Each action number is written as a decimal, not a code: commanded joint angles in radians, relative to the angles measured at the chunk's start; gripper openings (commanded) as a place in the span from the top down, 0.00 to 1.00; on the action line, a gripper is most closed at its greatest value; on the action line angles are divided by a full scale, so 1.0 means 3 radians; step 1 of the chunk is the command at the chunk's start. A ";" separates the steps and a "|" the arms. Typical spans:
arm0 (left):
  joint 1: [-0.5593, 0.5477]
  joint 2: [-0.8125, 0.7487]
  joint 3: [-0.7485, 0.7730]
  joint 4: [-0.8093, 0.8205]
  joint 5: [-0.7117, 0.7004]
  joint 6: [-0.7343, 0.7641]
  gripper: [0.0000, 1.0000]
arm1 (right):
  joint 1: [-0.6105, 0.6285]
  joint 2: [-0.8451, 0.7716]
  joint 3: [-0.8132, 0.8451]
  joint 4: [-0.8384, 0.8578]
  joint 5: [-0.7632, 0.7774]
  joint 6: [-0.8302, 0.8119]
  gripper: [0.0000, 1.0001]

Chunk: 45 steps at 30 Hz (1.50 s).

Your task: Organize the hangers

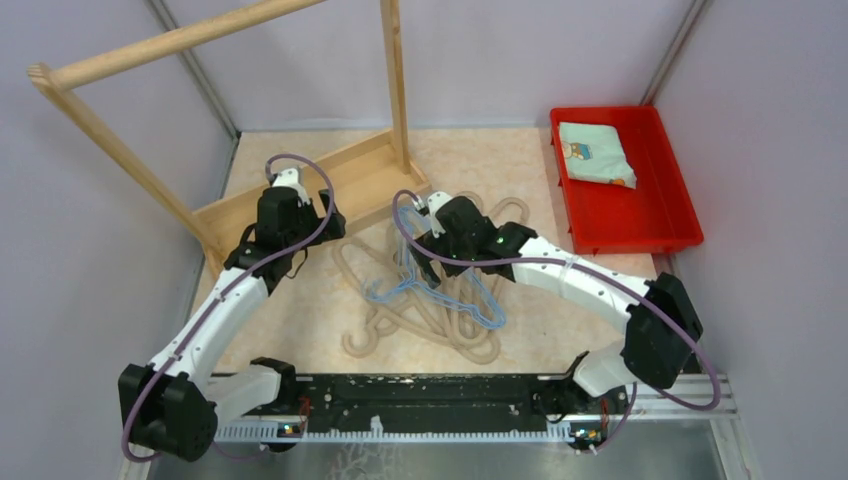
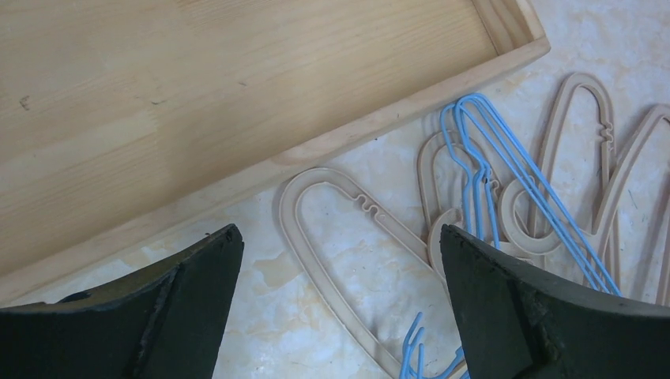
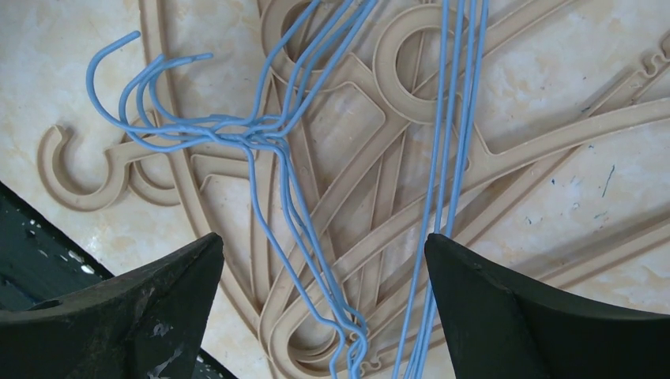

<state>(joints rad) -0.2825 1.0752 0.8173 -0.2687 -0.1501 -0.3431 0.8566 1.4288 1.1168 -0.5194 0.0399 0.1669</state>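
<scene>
So the whole pile of hangers sits loose in the middle of the pale marbled counter (image 1: 300, 312), right in front of the tall wooden rack (image 1: 395, 80) and its flat tray-like wooden base (image 2: 158, 95). Thin light-blue wire hangers (image 3: 257, 136) lie tangled on top of the thick beige rounded plastic hangers (image 2: 393, 227), hooks pointing all over the place. The left gripper (image 2: 340, 237) hangs by the near rim of that base, at the left end of the pile, jaws wide apart with nothing in them. The right gripper (image 3: 322, 241) sits directly above the heap, jaws spread wide too, empty, blue wires showing between them. Off to the right there's a red plastic bin (image 1: 620, 215) with a folded light cloth (image 1: 595, 152) inside.
</scene>
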 commanded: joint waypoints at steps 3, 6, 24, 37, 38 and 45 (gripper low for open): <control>0.0011 0.0031 -0.0007 -0.0019 -0.0067 0.0015 0.00 | 0.0003 0.0066 0.0018 0.0025 -0.0017 -0.0145 0.12; 0.0011 0.0065 -0.0014 -0.0016 -0.0070 0.0015 0.00 | 0.0006 0.0182 -0.0042 0.0082 -0.0332 -0.0272 0.21; 0.0014 0.0100 -0.0226 0.0003 -0.0133 -0.0042 0.00 | 0.0064 0.0867 -0.0068 0.0256 -0.0719 -0.0319 0.49; 0.0014 0.0152 -0.0150 -0.0007 -0.0208 -0.0021 0.00 | 0.0069 0.0577 0.0179 -0.0209 -0.0606 -0.0462 0.70; 0.0011 0.0161 -0.0151 0.0003 -0.0206 -0.0030 0.00 | 0.0068 0.0541 0.0194 -0.0249 -0.0588 -0.0472 0.66; 0.0012 0.0233 -0.0154 0.0037 -0.0166 -0.0107 0.00 | 0.0065 0.0493 0.0255 -0.0292 -0.0498 -0.0485 0.56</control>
<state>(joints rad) -0.2825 1.1343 0.7574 -0.2768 -0.2005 -0.3519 0.8688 1.6104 1.1473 -0.6003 -0.1276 0.0334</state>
